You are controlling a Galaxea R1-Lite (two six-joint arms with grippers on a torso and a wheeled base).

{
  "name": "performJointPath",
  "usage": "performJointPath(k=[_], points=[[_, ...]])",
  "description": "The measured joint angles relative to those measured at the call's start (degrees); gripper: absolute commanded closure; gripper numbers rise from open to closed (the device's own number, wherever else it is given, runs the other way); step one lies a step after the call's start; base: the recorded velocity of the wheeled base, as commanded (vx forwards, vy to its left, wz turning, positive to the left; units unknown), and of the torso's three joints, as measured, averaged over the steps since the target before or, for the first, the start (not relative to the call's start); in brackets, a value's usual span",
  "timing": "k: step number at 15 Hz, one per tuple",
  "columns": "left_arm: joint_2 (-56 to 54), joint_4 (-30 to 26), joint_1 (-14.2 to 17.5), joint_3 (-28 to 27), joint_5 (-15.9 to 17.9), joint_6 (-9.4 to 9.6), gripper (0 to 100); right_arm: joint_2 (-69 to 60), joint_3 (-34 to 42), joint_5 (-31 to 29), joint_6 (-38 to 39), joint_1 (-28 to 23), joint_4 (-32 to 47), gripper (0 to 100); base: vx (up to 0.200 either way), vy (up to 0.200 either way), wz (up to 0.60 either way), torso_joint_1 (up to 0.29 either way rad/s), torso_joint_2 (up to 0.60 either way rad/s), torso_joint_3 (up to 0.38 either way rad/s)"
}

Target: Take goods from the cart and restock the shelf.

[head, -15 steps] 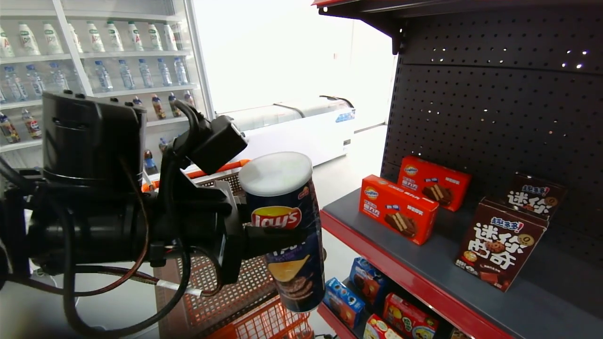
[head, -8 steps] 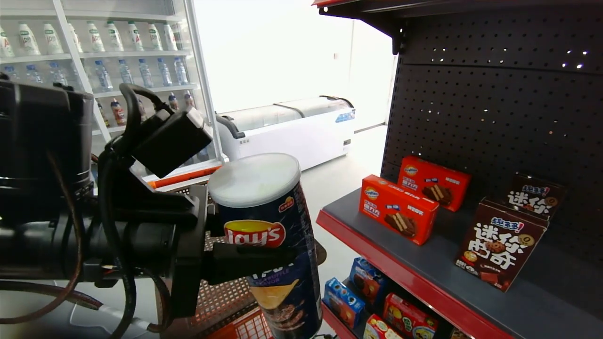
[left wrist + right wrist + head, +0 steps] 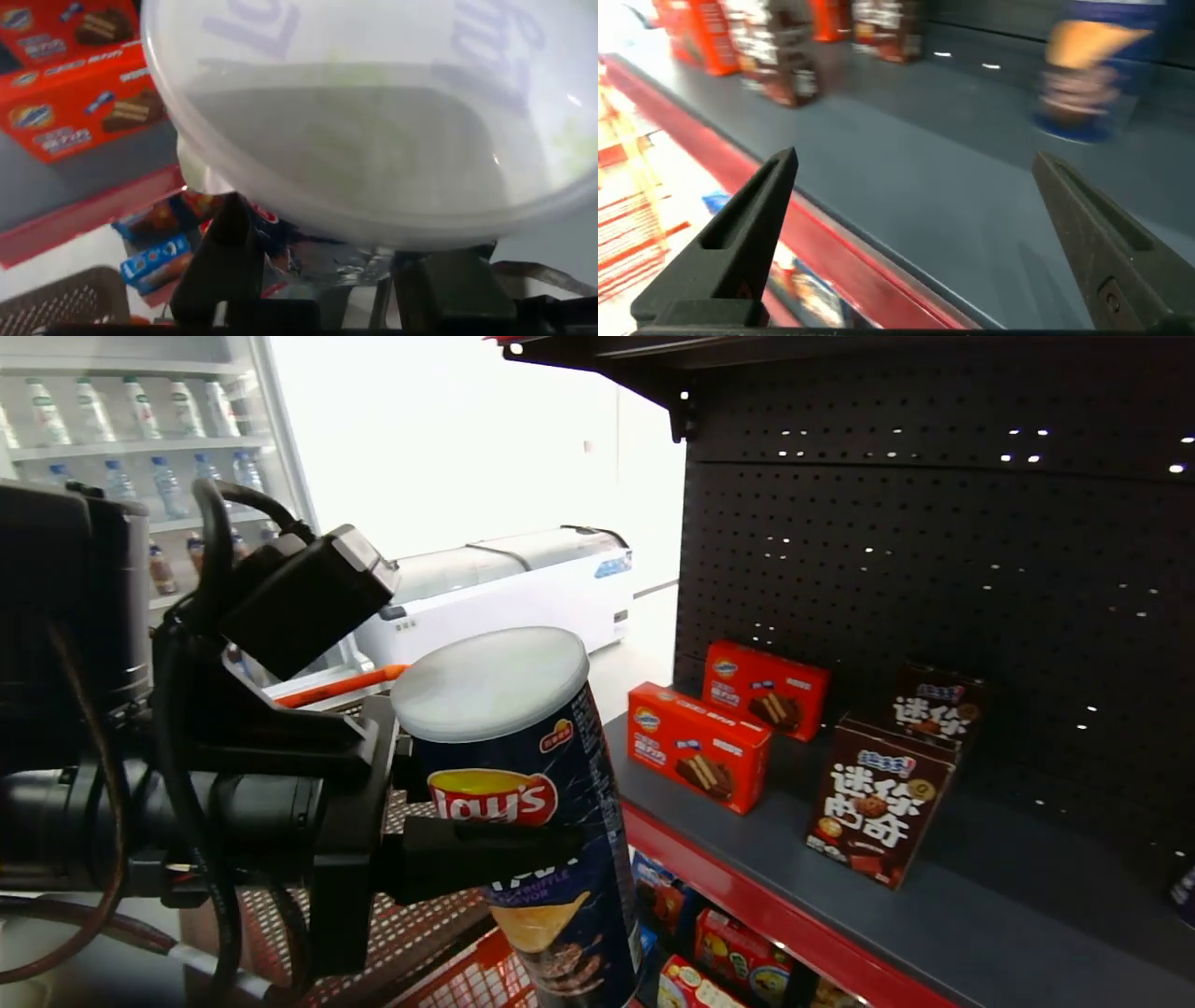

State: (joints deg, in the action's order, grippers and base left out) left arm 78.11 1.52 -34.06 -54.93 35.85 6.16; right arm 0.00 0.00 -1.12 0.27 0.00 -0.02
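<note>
My left gripper (image 3: 523,826) is shut on a dark blue chips can (image 3: 537,775) with a white lid, held upright in the air left of the shelf and above the cart (image 3: 457,980). In the left wrist view the can's lid (image 3: 355,121) looms close, with my left gripper (image 3: 327,280) clamped below it. The grey shelf board (image 3: 934,915) holds two red boxes (image 3: 698,747) and two brown boxes (image 3: 873,812). My right gripper (image 3: 915,168) hangs open over the shelf board (image 3: 952,215), with nothing between its fingers. A second blue chips can (image 3: 1083,75) stands farther along the shelf.
A black pegboard wall (image 3: 934,551) backs the shelf, and an upper shelf (image 3: 653,355) overhangs it. Small packs (image 3: 728,952) fill the lower shelf behind the red front edge (image 3: 747,905). A chest freezer (image 3: 504,583) and a drinks cooler (image 3: 140,448) stand behind.
The left arm carried the can left and closer to the head camera. The head camera then turned right, so the shelf sits farther left in the picture.
</note>
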Motion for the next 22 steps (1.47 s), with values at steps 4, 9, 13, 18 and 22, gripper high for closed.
performJointPath(k=[4, 9, 13, 18, 22], points=[[0.17, -0.07, -0.15, 0.16, -0.06, 0.0, 100, 0.0, 0.0, 0.01, 0.0, -0.05, 0.02, 0, 0.0, 0.0, -0.6, 0.001, 0.0, 0.004], [0.43, -0.02, -0.61, 0.11, -0.06, 0.0, 100, 0.0, 0.0, 0.0, 0.0, 0.0, 0.05, 0, 0.0, 0.0, -0.6, 0.0, 0.0, 0.003], [0.56, -0.02, -0.67, 0.13, -0.06, 0.0, 100, 0.0, 0.0, 0.0, -0.02, -0.02, 0.0, 0, 0.0, 0.0, -0.45, -0.001, 0.0, 0.002], [0.54, 0.02, -0.52, 0.69, -0.09, -0.02, 100, 0.0, 0.0, 0.04, 0.0, -0.07, 0.0, 0, 0.0, 0.0, 0.0, 0.0, 0.0, 0.0], [0.69, 0.02, -0.34, 0.77, -0.09, 0.0, 100, 0.0, 0.0, 0.04, -0.06, 0.0, 0.02, 0, 0.0, 0.0, -0.3, 0.0, 0.0, 0.001]])
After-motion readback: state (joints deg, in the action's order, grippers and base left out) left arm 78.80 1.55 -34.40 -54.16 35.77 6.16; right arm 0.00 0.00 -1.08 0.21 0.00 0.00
